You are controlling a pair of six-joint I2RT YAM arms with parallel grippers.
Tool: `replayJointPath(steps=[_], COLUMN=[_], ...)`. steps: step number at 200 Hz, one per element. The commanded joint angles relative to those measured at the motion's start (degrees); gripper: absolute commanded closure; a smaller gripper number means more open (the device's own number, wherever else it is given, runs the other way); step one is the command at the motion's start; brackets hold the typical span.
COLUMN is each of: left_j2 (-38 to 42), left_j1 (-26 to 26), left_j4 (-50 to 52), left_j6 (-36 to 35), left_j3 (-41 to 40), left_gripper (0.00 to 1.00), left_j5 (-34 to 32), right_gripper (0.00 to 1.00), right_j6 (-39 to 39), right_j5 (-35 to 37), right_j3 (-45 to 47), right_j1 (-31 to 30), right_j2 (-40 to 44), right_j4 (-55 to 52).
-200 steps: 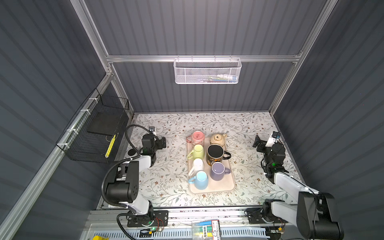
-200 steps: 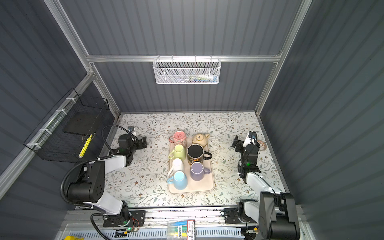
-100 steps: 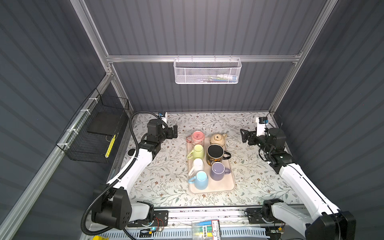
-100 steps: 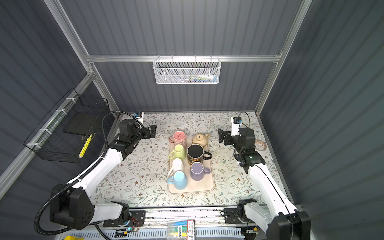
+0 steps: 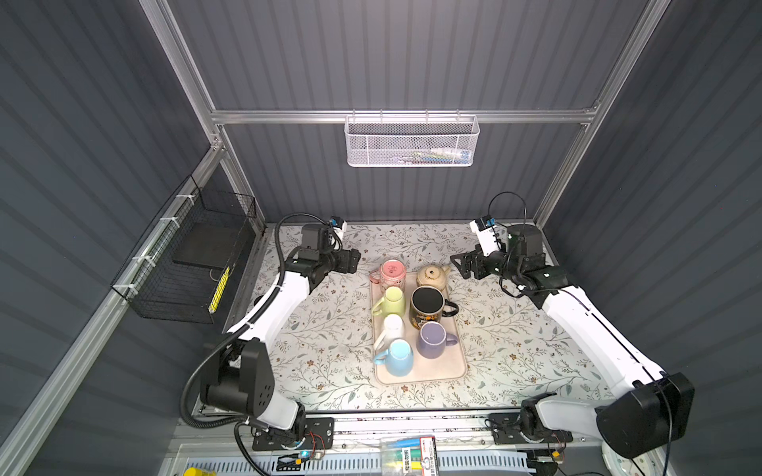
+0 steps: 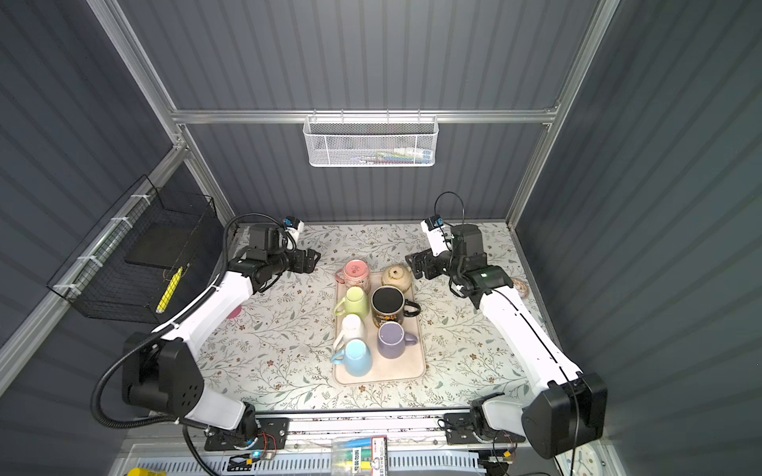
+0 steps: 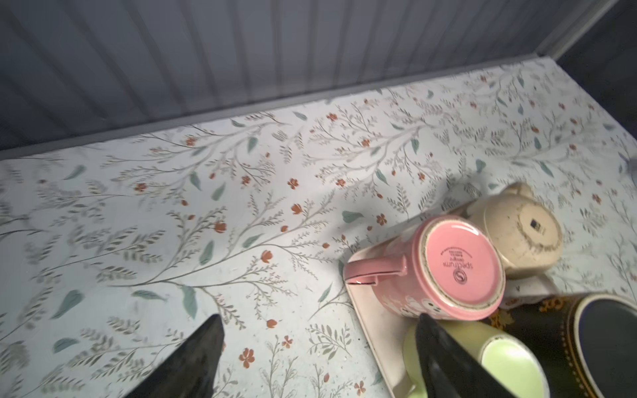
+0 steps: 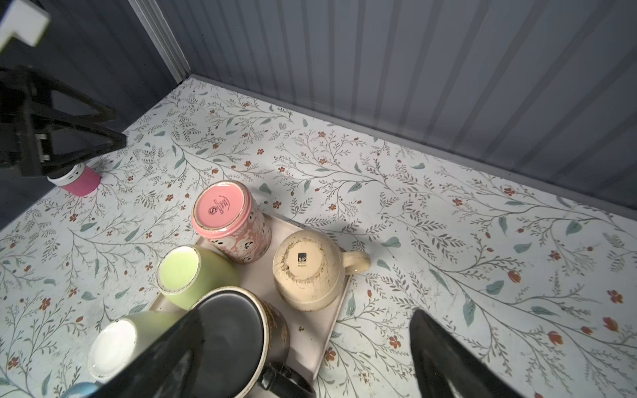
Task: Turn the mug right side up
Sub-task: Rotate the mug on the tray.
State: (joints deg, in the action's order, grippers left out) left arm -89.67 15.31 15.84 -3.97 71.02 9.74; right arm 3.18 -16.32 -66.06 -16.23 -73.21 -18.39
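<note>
One desk [image 5: 325, 329]. One tray [image 5: 447, 369] lies mid-frame in both top views. Two tools, left tool [image 5: 356, 259] and right tool [image 5: 455, 264], gape wide and empty, flanking its upper end. Seven mugs [image 5: 426, 306] stand on it. All seven are bottom-up there.

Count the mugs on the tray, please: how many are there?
7 on the tray. Far row: pink mug, beige mug. Next: green mug, black mug. Then white mug, purple mug. Nearest: blue mug. None seems hidden.
</note>
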Motion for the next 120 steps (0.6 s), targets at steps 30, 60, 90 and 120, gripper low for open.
replayJointPath(steps=[30,60,90,120], left_j2=[-10.9,-21.6,-26.1,-27.3], left_j1=[-0.3,-0.6,-2.8,-4.9], left_j4=[7.6,21.7,27.0,28.1], left_j6=[-23.8,-34.0,-43.8,-46.1], left_j3=[12.3,25.4,29.6,31.2], left_gripper=[0.08,0.15,0.24,0.23], left_j5=[14.5,19.7,27.5,30.1], right_gripper=[0.09,0.1,0.1,0.1], right_j6=[-5.7,-10.8,-11.1,-10.9], right_j5=[-5.9,-6.3,-5.2,-4.7], right_j3=[9.2,14.6,15.8,15.8], right_j1=[0.0,0.0,0.0,0.0], right_j2=[4.1,8.8,14.5,16.5], right_j4=[11.6,18.0,19.0,19.9])
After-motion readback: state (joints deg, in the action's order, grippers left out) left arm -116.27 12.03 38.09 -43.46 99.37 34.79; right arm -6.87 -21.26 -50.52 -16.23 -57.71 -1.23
